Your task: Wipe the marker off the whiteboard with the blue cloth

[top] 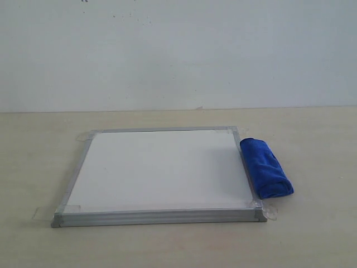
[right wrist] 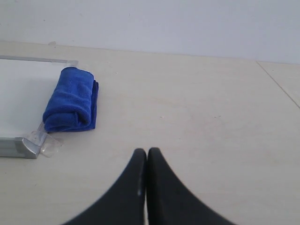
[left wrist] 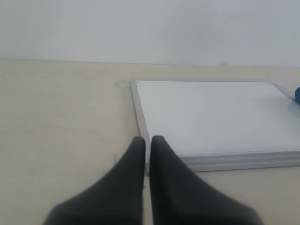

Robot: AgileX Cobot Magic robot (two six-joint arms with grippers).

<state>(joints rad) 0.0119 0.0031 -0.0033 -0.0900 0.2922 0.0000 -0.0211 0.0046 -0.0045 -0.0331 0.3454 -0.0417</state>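
The whiteboard (top: 159, 170) lies flat on the table with its silver frame and tape tabs at the corners; its white face shows no red marker lines in any view. The rolled blue cloth (top: 266, 167) rests along the board's right edge, partly on the frame, and shows again in the right wrist view (right wrist: 70, 100). A sliver of the cloth (left wrist: 297, 93) peeks in at the left wrist view's edge. My left gripper (left wrist: 147, 139) is shut, empty, near the whiteboard's (left wrist: 211, 115) front left corner. My right gripper (right wrist: 146, 151) is shut, empty, over bare table well to the right of the cloth.
The light beige table (top: 312, 234) spreads around the board, and a plain white wall (top: 178, 50) stands behind it. A seam in the table surface (right wrist: 279, 84) runs at the far right in the right wrist view. Neither arm shows in the exterior view.
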